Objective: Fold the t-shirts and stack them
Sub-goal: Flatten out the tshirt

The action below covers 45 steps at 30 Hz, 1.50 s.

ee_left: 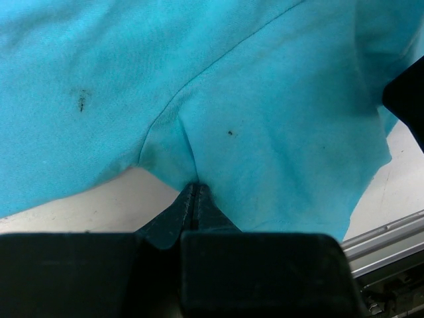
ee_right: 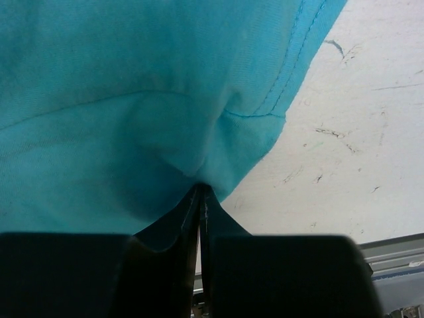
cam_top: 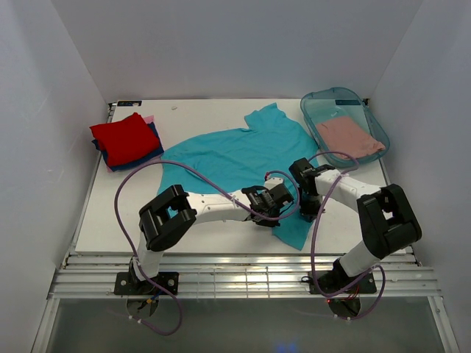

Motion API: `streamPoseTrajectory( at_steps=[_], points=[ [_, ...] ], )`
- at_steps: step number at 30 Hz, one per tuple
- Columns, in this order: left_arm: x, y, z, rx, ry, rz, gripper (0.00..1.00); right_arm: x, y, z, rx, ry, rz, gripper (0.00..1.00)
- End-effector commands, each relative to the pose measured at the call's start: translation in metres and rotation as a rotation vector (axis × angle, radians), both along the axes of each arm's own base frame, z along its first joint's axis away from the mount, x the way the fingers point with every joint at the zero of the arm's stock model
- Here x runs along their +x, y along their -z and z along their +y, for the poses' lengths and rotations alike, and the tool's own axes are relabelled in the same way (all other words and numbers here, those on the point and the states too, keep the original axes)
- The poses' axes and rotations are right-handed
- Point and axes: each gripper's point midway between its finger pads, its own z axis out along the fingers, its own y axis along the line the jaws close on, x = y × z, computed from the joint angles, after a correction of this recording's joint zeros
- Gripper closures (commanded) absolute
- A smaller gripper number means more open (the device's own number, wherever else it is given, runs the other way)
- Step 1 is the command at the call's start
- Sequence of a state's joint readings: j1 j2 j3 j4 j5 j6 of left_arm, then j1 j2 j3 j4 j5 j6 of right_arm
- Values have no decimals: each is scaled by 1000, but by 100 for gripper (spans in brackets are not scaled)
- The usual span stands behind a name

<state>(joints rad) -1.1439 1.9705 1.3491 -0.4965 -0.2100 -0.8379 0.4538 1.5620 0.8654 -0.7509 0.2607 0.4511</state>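
The white table (cam_top: 110, 213) is carrying everything. The large teal t-shirt (cam_top: 235, 154) is lying spread across its middle, one sleeve reaching toward the far right and a corner trailing toward the near edge, right of centre. At the far right the translucent teal tub (cam_top: 344, 94) is sitting just beside that sleeve, and a dusty-pink t-shirt (cam_top: 349, 136) is lying inside it. At the far left a folded stack is resting right beside the teal cloth — the red t-shirt (cam_top: 124, 137) on top, the dark blue t-shirt (cam_top: 136, 157) under it, and a pink t-shirt (cam_top: 149, 118) peeking out at the far edge.

Both arms are reaching in over the near part of the teal t-shirt. The left gripper (ee_left: 194, 192) is pressing its fingers together on a puckered fold of teal cloth, bare table showing to its left. The right gripper (ee_right: 201, 192) is likewise pinching teal cloth — just beside a stitched hem.
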Motion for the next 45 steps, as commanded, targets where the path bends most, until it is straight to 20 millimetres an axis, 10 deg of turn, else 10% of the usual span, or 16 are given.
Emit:
streamPoseTrajectory(
  at_steps=[1, 27, 34, 36, 39, 42, 45],
  points=[
    [2, -24, -4, -49, -9, -39, 100, 0, 8, -8, -41, 3, 9, 92],
    [-16, -25, 18, -51, 6, -18, 100, 29, 24, -60, -108, 51, 111, 92],
    [-7, -110, 14, -158, -1, -151, 100, 76, -23, -63, -126, 39, -64, 92],
    [8, -131, 39, -133, -128, -235, 94, 93, -52, -61, -127, 40, -166, 92],
    [10, -134, 153, 92, -472, -319, 81, 96, -103, -55, -101, 33, -312, 88],
    [-3, -131, 242, 162, -736, -293, 39, 82, -144, -43, -13, 27, -427, 77],
    [-18, -107, 293, 157, -849, -217, 11, 56, -135, -30, 72, 35, -384, 60]
  ],
)
